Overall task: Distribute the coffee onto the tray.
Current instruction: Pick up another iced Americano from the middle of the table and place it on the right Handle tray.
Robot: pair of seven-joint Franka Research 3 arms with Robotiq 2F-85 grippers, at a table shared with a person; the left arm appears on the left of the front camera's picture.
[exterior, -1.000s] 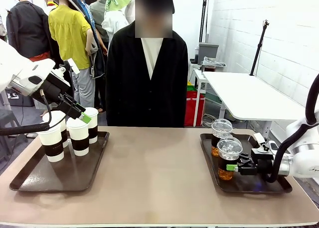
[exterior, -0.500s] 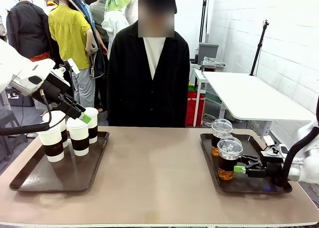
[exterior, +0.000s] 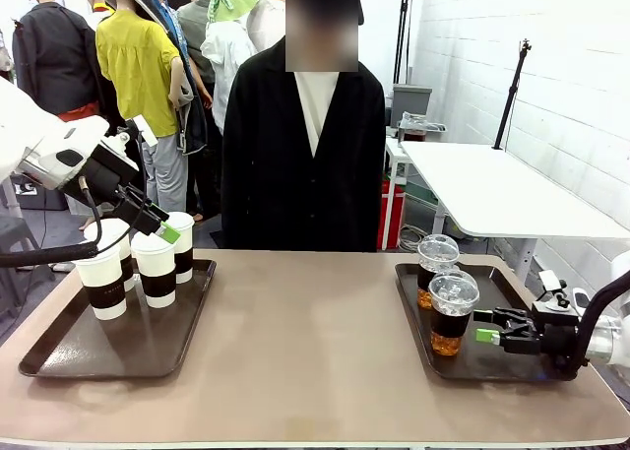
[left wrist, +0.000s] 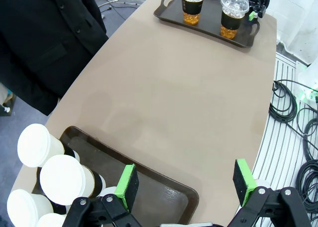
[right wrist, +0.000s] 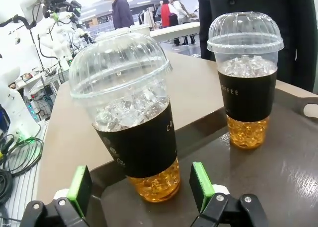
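Over at 4 o'clock on the table, the right gripper (exterior: 484, 336) sits low with its jaws spread wide, empty, just beside the nearer iced coffee (exterior: 453, 313) on the right tray (exterior: 512, 367), having just backed away from it. At 9 o'clock the left gripper (left wrist: 185, 184) hovers open above the paper cups (exterior: 140, 260) on the left tray (exterior: 59, 356).

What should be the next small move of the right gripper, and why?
Probably to stay where it is, as no cup is left to place. The right gripper is open and clear of the near iced coffee, which stands upright on the right tray beside the second iced coffee, so that placement looks finished.
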